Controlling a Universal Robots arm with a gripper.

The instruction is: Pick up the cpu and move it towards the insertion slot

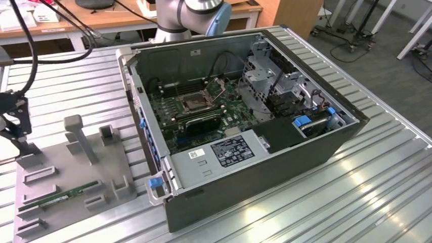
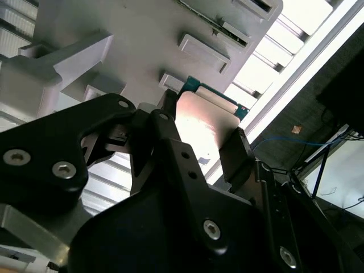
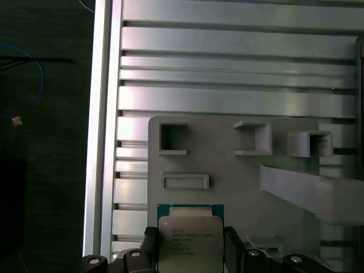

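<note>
My end effector (image 3: 190, 251) grips the cpu (image 3: 190, 238), one finger (image 3: 149, 245) pressed against each opposite edge. I judge this hold spares its metal face and keeps it level. The cpu is lifted clear over the grey tray (image 1: 74, 177) on the metal table. In the exterior view the insertion slot (image 1: 191, 103) lies well apart, toward two o'clock from me, inside the open computer case (image 1: 270, 167).
</note>
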